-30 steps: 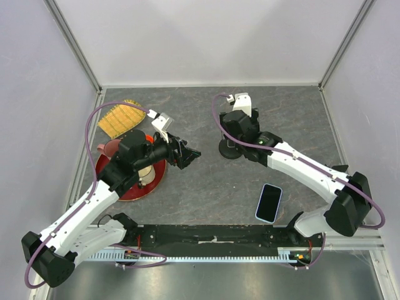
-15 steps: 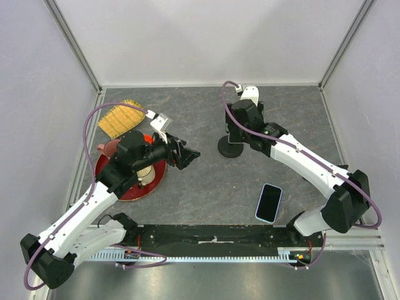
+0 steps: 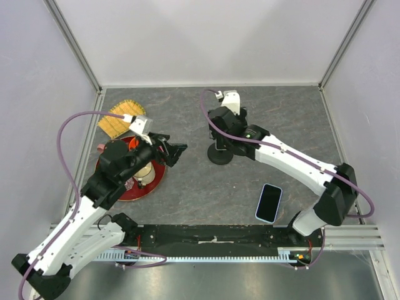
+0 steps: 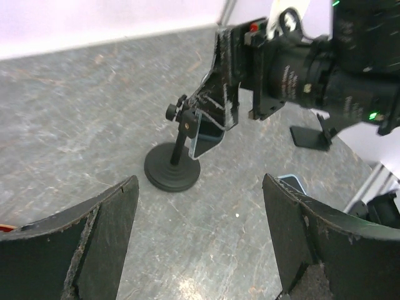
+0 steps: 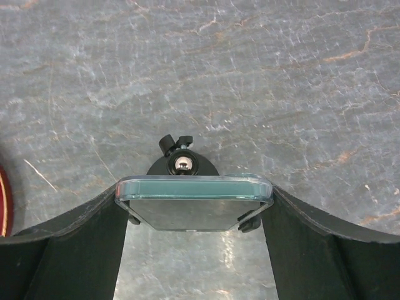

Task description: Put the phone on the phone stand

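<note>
The right gripper is seen holding a phone by its sides at the phone stand. Another phone is laid flat on the table, well apart from the stand. The left gripper is held wide open.

One phone lies flat, well apart from upright blk stand.

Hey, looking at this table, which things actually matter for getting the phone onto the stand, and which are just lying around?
For the job:
- phone, in the right gripper
- phone stand
- right gripper, holding the phone at the stand
- left gripper, open and empty

Lying about:
- red plate
- cup on that plate
- yellow mat
- other phone, flat on the table
</note>
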### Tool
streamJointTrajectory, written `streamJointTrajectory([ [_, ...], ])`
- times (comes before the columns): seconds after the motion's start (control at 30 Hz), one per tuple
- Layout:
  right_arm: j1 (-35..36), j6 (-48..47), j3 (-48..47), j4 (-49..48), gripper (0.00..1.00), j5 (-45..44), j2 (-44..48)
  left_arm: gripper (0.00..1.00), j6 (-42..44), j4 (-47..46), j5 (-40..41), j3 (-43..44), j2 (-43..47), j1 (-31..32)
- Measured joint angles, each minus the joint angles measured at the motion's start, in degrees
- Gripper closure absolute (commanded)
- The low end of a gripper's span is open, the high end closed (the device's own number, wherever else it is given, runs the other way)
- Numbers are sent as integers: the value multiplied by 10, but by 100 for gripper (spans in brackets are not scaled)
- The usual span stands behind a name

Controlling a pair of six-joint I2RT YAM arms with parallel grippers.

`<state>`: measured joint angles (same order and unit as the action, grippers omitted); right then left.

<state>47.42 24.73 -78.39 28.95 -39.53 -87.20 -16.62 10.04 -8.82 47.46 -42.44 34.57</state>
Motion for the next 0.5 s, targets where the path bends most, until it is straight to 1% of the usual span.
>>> streamJointTrajectory([
  [0.1,12,14,-54,13,100,-21,-47,14,0,5,45,0,41,0],
  [0.2,12,21,-130,22,100,-35,-113,15,0,7,84,0,85,0],
  [0.33,11,14,-254,24,100,-54,-214,15,0,11,129,-1,139,0],
  [0.5,11,-12,-417,15,100,-76,-339,15,0,22,153,-1,169,0],
])
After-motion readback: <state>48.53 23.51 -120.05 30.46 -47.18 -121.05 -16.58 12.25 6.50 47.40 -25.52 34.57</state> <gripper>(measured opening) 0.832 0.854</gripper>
